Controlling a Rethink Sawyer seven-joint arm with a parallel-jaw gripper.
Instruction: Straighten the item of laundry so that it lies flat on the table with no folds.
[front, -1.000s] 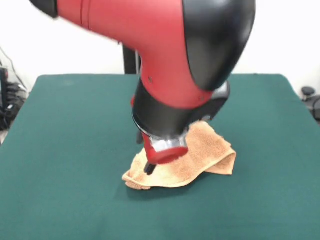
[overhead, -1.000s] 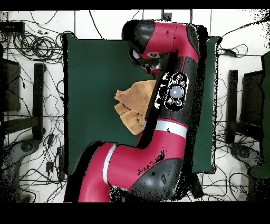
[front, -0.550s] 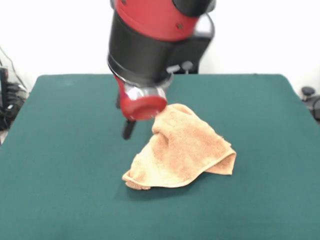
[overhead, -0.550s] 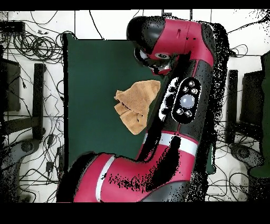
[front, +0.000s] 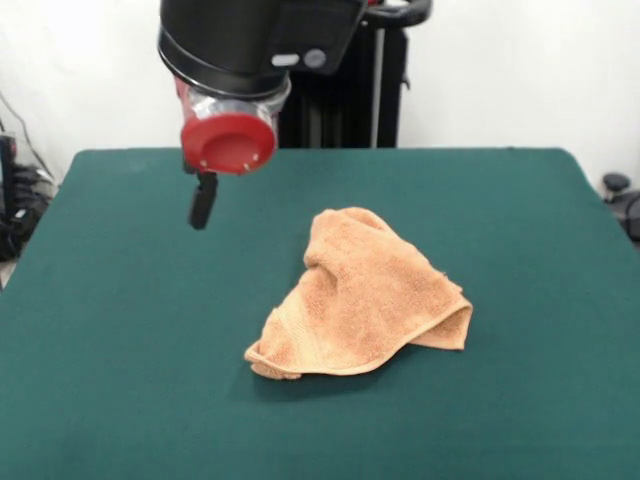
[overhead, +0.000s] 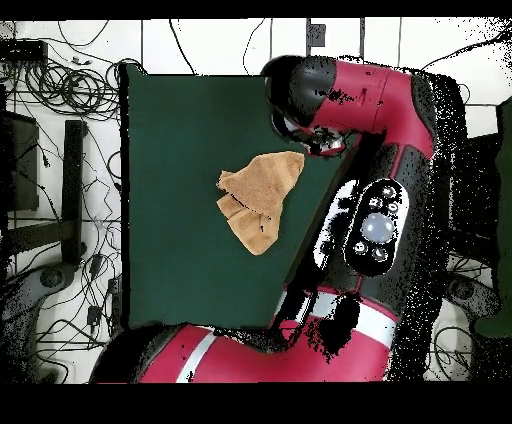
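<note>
Green felt covers the worktop (front: 120, 380), where the towel (front: 360, 295) lies near the centre, bunched and folded over itself, so flattening remains entirely outstanding; the tool (front: 203, 200) hangs clear of it, empty, finger spacing cannot be determined.

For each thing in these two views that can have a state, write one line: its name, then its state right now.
Towel: crumpled and folded over itself, part of it humped up, not flat.
Table: bears the towel near its middle.
Tool: raised above the table, apart from the towel, holding nothing; open.
</note>
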